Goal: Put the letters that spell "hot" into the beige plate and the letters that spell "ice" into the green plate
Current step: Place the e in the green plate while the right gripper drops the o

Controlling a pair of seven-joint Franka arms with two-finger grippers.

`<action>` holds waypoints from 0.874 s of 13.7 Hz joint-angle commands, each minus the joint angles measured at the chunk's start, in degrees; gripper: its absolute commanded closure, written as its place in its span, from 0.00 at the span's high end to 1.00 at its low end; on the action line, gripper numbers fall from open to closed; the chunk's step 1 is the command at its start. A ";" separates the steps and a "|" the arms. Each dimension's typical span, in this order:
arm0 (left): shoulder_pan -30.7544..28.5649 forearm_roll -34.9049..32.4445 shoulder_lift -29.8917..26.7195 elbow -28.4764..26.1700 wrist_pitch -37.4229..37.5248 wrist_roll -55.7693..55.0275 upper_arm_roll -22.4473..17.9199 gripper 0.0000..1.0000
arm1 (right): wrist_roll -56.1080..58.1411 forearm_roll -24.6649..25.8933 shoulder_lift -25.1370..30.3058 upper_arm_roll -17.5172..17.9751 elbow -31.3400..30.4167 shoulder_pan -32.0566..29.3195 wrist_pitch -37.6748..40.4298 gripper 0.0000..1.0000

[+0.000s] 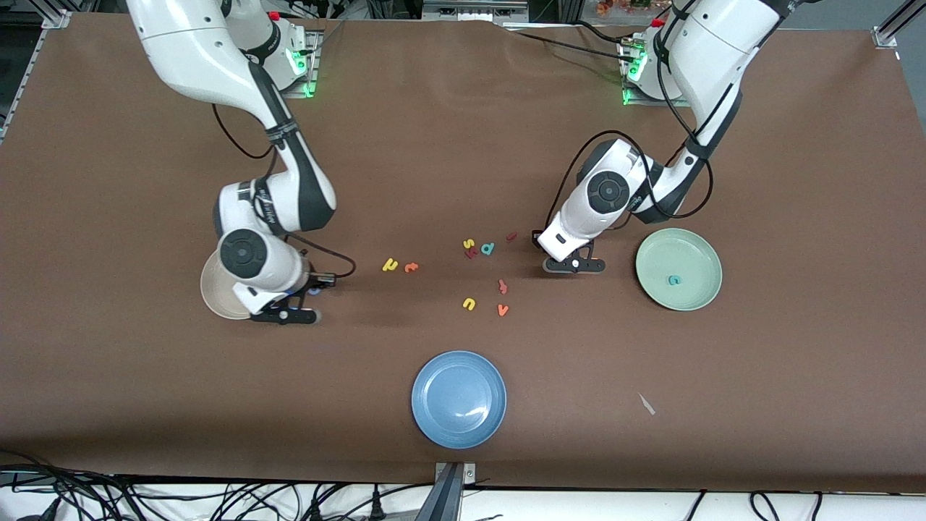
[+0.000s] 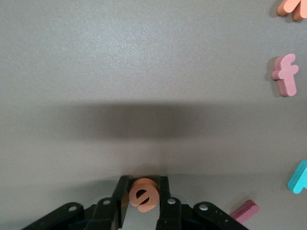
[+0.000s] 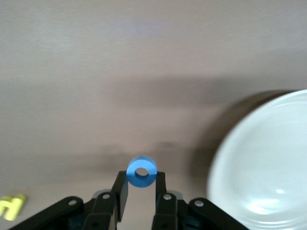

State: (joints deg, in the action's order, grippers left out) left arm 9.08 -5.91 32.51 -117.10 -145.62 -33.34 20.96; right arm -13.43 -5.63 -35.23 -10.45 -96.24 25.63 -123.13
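The left tool (image 2: 144, 203), clamped on the small round orange foam "e" (image 2: 143, 194), stands beside the pale mint-green plate (image 1: 705, 255) toward the left arm's end of the tabletop, while the right tool (image 3: 141, 191) grips the blue foam ring "o" (image 3: 142, 172) beside the cream-beige plate (image 3: 268, 163).

Even, diffuse overhead light covers the brown tabletop (image 1: 448, 145) in the front view; exposure is moderate, with soft short shadows pooled beneath both arms and beside the blue plate (image 1: 459, 399), whose glaze carries a small white highlight. Green indicator lamps glow at the arm bases. Focus is sharp across the frame, with slight bowing along the edges. In the left wrist view a broad, soft-edged dark band of shadow crosses the surface; the orange "e" (image 2: 144, 195) is crisp. The right wrist view is hazier and motion-blurred: the beige plate (image 3: 268, 163) has smeared rims and a glare patch, and casts a blurred shadow.
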 commanded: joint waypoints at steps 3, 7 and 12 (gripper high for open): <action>-0.73 -2.00 -2.52 1.34 3.99 -1.12 -0.30 0.00 | 11.29 0.53 14.73 -5.01 -18.16 -0.06 -5.44 0.25; -7.11 -2.09 -3.15 8.37 18.33 9.11 -0.74 0.00 | 22.72 -0.17 18.36 -10.02 -30.67 -0.41 -17.74 0.26; -20.56 -3.84 -2.72 8.29 19.41 34.00 -0.74 0.00 | 24.33 -3.49 18.00 -10.38 -30.06 -1.64 -17.41 1.00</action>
State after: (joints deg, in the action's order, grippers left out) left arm -7.53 -7.00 29.63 -108.76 -127.06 -6.32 19.47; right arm 9.60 -6.54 -18.77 -21.14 -125.81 24.27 -140.44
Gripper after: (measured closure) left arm 0.731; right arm 0.599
